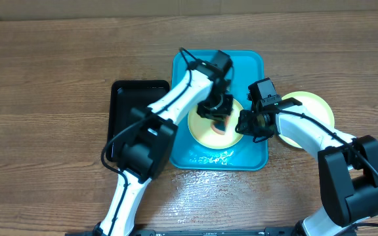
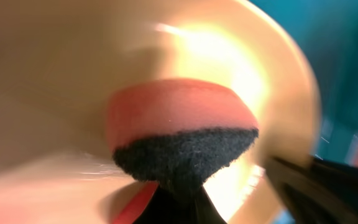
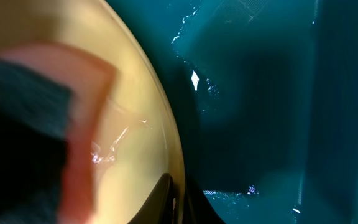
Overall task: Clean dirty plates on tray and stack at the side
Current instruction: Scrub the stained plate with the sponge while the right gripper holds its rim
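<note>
We can read no text, label, brand, number or sign in any of the three views. The tray (image 1: 251,65), the plates (image 1: 202,129), the black tray (image 1: 126,98) and the worktop (image 1: 44,78) show no marking that we can make out, and both wrist views are too close and too blurred to show any lettering.
</note>
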Controlling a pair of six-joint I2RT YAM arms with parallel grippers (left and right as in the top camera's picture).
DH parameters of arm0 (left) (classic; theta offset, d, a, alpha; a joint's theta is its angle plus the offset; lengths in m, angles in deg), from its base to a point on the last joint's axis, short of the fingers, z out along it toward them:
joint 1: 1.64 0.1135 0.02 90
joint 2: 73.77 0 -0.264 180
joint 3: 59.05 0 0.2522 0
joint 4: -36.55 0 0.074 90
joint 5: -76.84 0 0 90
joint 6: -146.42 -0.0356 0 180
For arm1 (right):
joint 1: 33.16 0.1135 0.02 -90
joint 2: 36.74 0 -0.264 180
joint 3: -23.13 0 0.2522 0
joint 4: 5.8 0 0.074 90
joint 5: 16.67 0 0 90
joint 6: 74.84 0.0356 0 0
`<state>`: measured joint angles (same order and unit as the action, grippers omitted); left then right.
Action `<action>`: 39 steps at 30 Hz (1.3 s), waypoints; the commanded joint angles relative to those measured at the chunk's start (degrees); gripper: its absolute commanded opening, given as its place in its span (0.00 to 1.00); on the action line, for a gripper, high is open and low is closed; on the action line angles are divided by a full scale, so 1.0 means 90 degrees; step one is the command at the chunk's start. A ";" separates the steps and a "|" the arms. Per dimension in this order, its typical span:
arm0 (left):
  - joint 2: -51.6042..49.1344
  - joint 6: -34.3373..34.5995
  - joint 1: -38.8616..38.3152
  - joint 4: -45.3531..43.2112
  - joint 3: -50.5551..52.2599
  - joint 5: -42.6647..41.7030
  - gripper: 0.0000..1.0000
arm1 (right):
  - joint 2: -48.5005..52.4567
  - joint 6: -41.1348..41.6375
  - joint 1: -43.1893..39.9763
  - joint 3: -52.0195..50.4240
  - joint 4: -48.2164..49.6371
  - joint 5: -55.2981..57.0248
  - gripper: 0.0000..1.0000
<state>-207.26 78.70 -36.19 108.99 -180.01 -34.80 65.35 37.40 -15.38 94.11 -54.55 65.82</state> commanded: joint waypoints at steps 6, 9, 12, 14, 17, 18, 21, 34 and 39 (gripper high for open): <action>-0.0138 0.0029 -0.0078 0.0593 -0.0019 0.0714 0.04 | 0.0209 -0.0058 -0.0024 -0.0124 -0.0151 0.0471 0.06; -0.0136 0.0265 0.0017 0.1095 -0.0032 0.1882 0.04 | 0.0209 -0.0058 -0.0024 -0.0124 -0.0148 0.0471 0.06; -0.0131 0.0287 0.0124 0.1324 -0.0039 0.2715 0.04 | 0.0209 -0.0058 -0.0024 -0.0124 -0.0143 0.0471 0.06; -0.0131 0.0289 0.0172 0.1375 -0.0039 0.3179 0.04 | 0.0209 -0.0058 -0.0024 -0.0124 -0.0143 0.0471 0.06; -0.0131 0.0287 0.0228 0.1375 -0.0039 0.3922 0.04 | 0.0209 -0.0058 -0.0024 -0.0124 -0.0146 0.0471 0.06; -0.0131 0.0287 0.0238 0.1358 -0.0039 0.4189 0.04 | 0.0209 -0.0058 -0.0024 -0.0124 -0.0146 0.0471 0.06; -0.0131 0.0287 0.0257 0.1307 -0.0078 0.4969 0.04 | 0.0209 -0.0058 -0.0024 -0.0124 -0.0146 0.0471 0.06; -0.0134 0.0206 0.0255 0.0903 -0.0675 0.2907 0.04 | 0.0209 -0.0058 -0.0022 -0.0124 -0.0148 0.0471 0.06; -0.0136 0.0216 0.0197 0.0124 -0.0262 0.1003 0.04 | 0.0209 -0.0058 -0.0024 -0.0124 -0.0160 0.0469 0.05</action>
<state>-207.33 80.43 -34.09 112.27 -184.12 -12.62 65.32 37.64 -15.35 94.22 -54.63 65.40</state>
